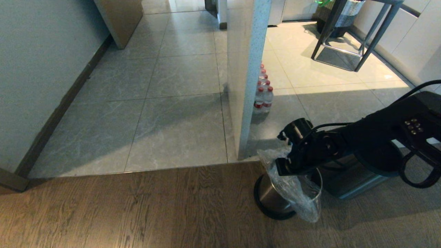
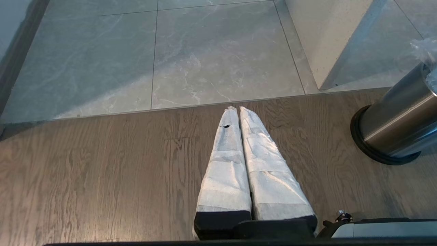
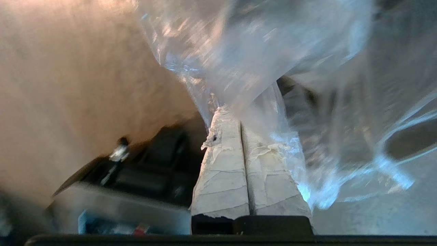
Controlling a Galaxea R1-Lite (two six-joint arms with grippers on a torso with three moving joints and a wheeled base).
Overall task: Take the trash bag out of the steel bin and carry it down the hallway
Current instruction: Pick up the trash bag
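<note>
The steel bin [image 1: 272, 198] stands on the wood floor just before the tiled hallway [image 1: 172, 103]. The clear, crinkly trash bag [image 1: 303, 198] bulges over the bin's rim and stretches up to my right gripper [image 1: 283, 164], which hangs right above the bin. In the right wrist view that gripper [image 3: 235, 116] has its taped fingers pressed together, shut on the bag's film [image 3: 273, 51] at the tips. My left gripper [image 2: 235, 109] is shut and empty over the wood planks, to the left of the bin [image 2: 399, 126].
A speckled white pillar [image 1: 246, 69] rises just behind the bin, with water bottles [image 1: 263, 96] at its foot. A wall with dark baseboard [image 1: 58, 110] lines the hallway's left side. A dark stool [image 1: 358, 34] and a woven basket [image 1: 346, 13] stand far right.
</note>
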